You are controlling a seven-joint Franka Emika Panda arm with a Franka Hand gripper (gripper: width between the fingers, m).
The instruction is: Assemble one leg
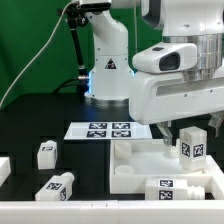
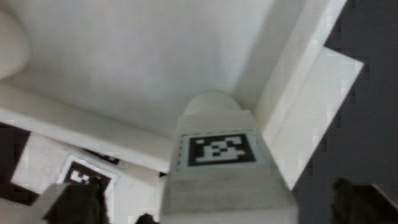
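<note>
A white leg (image 1: 191, 146) with a square tag stands upright on the near right corner of the white tray-like part (image 1: 132, 168), as the exterior view shows it. My gripper (image 1: 189, 130) is straight above it, with one dark finger (image 1: 165, 135) on each side. In the wrist view the leg (image 2: 221, 150) runs up the middle over the tray's pale surface (image 2: 143, 60). The dark fingertips (image 2: 75, 205) stand off both sides with a gap, so the gripper (image 2: 215, 208) looks open around the leg.
Two more legs (image 1: 46, 153) (image 1: 57, 186) lie on the black table at the exterior view's left. Another leg (image 1: 170, 185) lies along the tray's near rim. The marker board (image 1: 105, 129) lies behind the tray, in front of the robot base (image 1: 107, 75).
</note>
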